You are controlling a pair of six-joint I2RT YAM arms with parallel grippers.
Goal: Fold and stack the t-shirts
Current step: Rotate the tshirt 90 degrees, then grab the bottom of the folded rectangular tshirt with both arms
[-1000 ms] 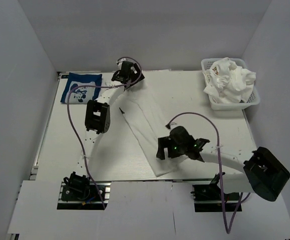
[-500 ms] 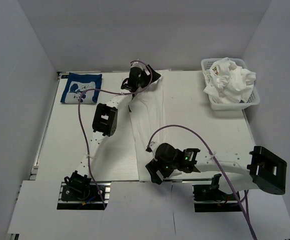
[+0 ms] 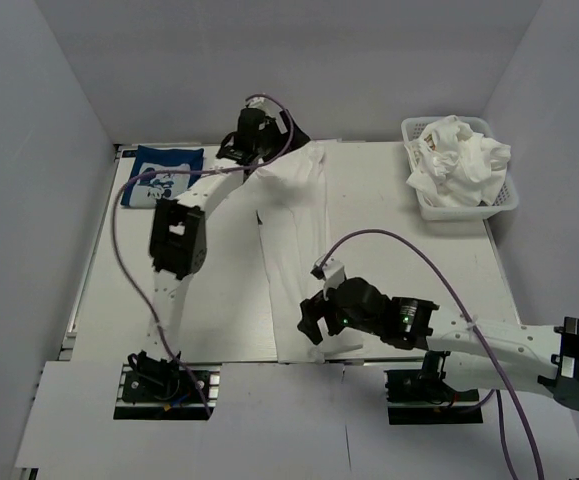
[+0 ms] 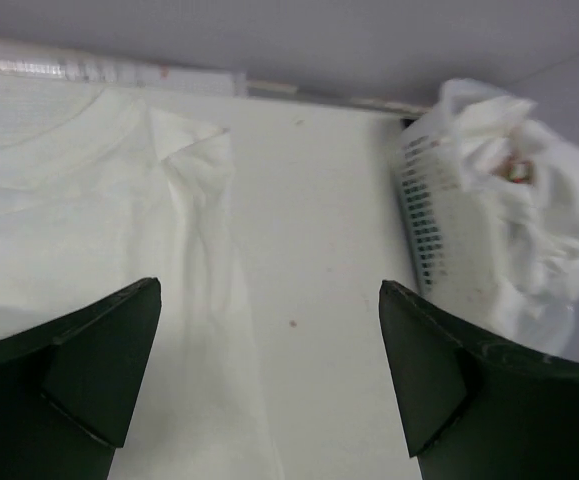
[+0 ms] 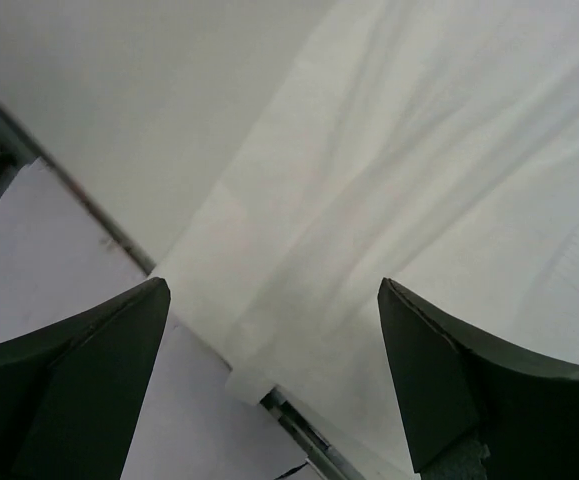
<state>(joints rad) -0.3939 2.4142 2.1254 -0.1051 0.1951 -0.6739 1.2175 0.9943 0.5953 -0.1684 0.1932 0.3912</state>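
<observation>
I find the white shirt (image 3: 287,235) lying as a long strip down the middle of the worktop (image 3: 209,310), collar end at the far edge, hem at the near edge; the navy shirt (image 3: 165,174) sits folded in the far left corner, well apart from it. The left tool (image 4: 269,300) hangs over the collar end, spread wide, holding nothing; the right tool (image 5: 274,290) hangs over the hem, likewise spread and holding nothing. A basket (image 3: 501,205) at the far right holds more white cloth.

Risks, in my judgement:
- 1 hem corner reaches the worktop's near edge; a shallow pinch there could drag the cloth off
- the bunched sleeve (image 4: 194,150) near the collar could be folded in crooked
- either tool could catch only 1 layer, opening the strip when lifted
</observation>
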